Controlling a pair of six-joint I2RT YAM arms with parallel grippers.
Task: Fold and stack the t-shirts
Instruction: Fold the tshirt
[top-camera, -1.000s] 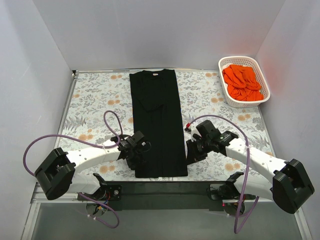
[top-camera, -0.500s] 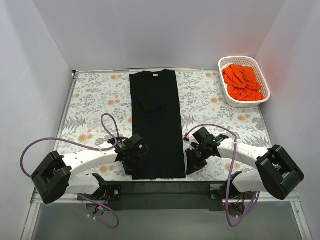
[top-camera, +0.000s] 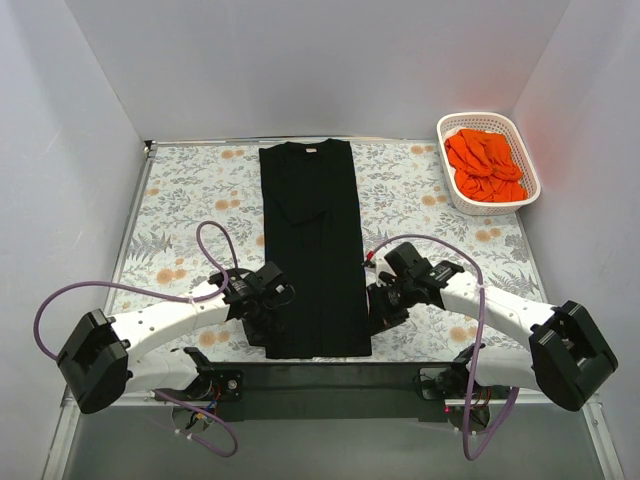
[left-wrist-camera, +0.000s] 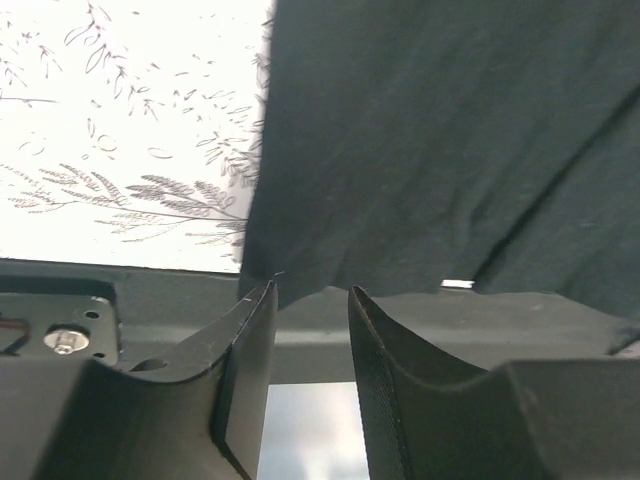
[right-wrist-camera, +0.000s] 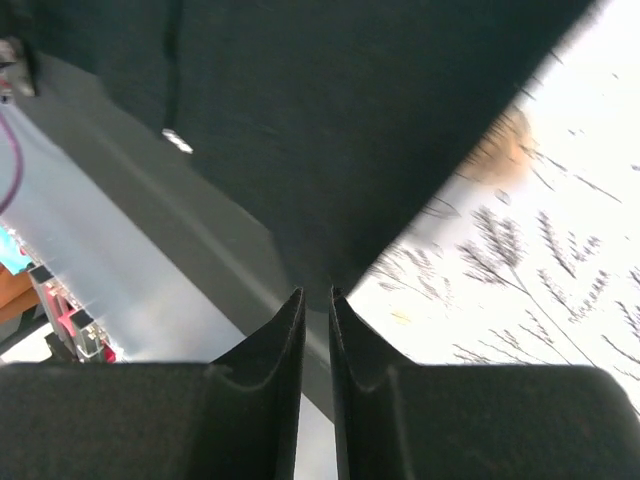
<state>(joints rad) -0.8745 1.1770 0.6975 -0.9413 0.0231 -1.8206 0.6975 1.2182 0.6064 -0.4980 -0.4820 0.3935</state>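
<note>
Cloth of the black t-shirt (top-camera: 310, 230) looks limp, best pinched at hem corners; left pincer (left-wrist-camera: 311, 290) gapes narrowly there, right pincer (right-wrist-camera: 316, 293) is at one.

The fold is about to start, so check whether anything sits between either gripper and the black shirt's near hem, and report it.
Nothing visible does. On the black t-shirt, the near left hem corner lies right at the open tips of the left gripper, and the near right corner meets the narrow gap of the right gripper.
</note>
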